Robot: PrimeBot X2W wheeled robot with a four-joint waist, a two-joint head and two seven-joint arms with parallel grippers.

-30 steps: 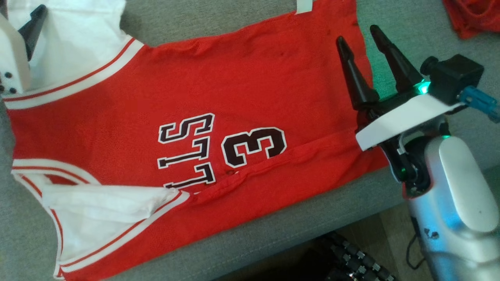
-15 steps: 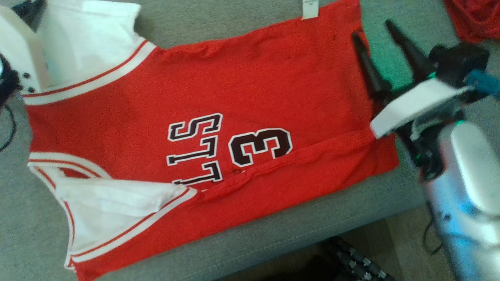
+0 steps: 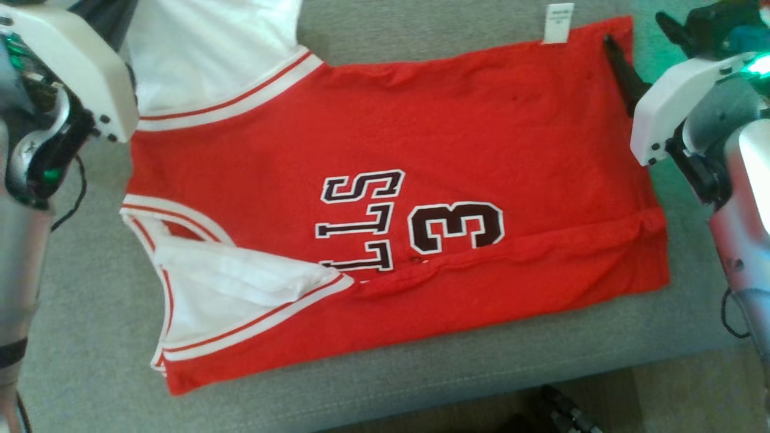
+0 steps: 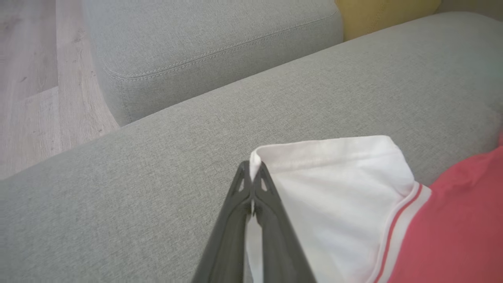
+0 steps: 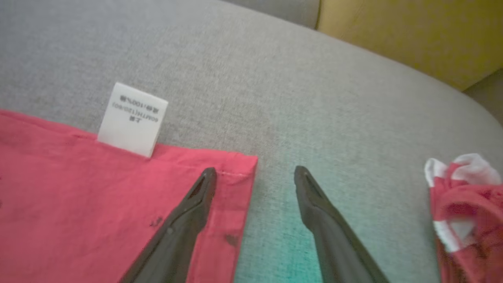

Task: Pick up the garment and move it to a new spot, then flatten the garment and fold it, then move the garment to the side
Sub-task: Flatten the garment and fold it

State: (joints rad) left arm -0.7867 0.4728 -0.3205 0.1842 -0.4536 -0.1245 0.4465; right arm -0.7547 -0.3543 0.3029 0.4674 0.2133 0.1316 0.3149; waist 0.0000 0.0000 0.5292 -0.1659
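Across the grey sofa seat (image 3: 421, 373), the garment (image 3: 385, 198), a red jersey with white trim and a dark number 3, is seen spread nearly flat in the head view. Its hem is turned toward three o'clock, and a strip is folded over along its six o'clock edge. White sleeve fabric is seen at the eleven o'clock and seven o'clock corners. In the left wrist view, the left gripper (image 4: 251, 173) is clenched on the garment, with the corner of the white sleeve pinched between the two dark fingers. In the right wrist view, the right gripper (image 5: 255, 170) is held released. One finger is placed over the garment's red hem corner and the other over bare grey cushion, with the hem edge lying between them. A white care label (image 5: 132, 119) is seen projecting from the red edge at ten o'clock of that gripper. A second red and white cloth (image 5: 463, 204) is seen crumpled on the cushion at three o'clock, well apart from the garment. A yellow cushion (image 5: 412, 35) is seen at one o'clock, and wooden floor (image 4: 27, 78) at nine o'clock in the left wrist view.
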